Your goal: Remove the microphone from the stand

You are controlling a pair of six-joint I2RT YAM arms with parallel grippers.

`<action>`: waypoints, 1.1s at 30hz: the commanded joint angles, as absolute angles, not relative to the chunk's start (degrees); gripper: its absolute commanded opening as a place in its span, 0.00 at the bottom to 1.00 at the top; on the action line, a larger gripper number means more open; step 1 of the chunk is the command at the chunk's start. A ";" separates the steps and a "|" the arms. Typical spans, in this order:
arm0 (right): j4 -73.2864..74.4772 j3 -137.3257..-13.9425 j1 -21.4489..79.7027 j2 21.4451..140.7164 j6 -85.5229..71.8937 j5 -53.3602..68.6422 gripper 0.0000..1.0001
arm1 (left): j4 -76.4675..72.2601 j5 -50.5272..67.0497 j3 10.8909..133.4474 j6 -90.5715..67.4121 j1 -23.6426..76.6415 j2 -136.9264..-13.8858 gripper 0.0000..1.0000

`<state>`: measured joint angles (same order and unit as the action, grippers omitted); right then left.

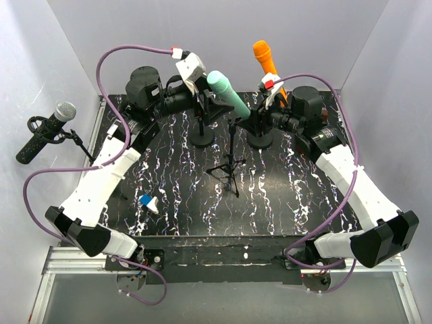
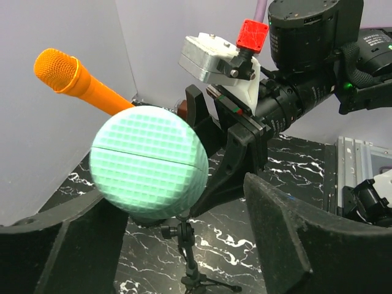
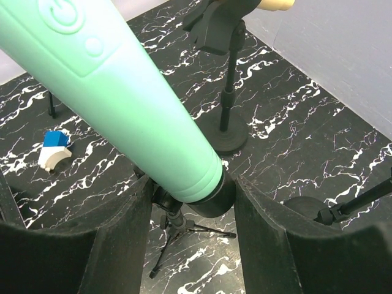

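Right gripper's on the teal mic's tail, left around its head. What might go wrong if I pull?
1. The right gripper clamps the teal microphone at its clip; if the clip holds, the thin-legged tripod stand may tip.
2. The left gripper is open around the head, so the body may pivot.
3. The orange microphone stands close; a swing may knock it.

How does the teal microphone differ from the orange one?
The teal microphone is thicker, with a rounded grid-patterned head; the orange microphone is slimmer, with a mesh head. The left pincer flanks the teal microphone's head, the right pincer grips its lower end; the orange microphone has neither. Both tilt, heads up.
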<state>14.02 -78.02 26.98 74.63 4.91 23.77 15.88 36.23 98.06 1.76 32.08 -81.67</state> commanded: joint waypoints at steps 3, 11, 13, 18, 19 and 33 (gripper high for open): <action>19.07 -79.19 26.63 76.64 5.28 24.17 0.32 | 8.54 37.26 96.95 -1.82 32.26 -82.17 0.61; 20.48 -79.37 26.63 76.55 5.62 24.87 0.32 | 5.53 42.01 100.98 -3.61 32.17 -86.74 0.20; 20.83 -79.10 26.63 76.03 6.93 25.83 0.39 | 6.06 42.10 101.95 -3.34 31.73 -86.92 0.07; 24.69 -83.75 26.63 75.06 12.12 31.72 0.79 | 7.47 42.10 100.12 -2.73 30.41 -85.35 0.01; 25.39 -85.24 26.54 75.06 13.00 32.51 0.82 | 7.56 42.19 99.32 -2.64 30.32 -84.91 0.00; 28.65 -104.40 26.37 84.80 16.87 40.25 0.82 | 6.68 47.46 97.20 -4.04 28.92 -86.13 0.11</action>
<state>28.67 -99.11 26.33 82.26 15.40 36.25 4.78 44.86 96.31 -3.68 29.08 -84.86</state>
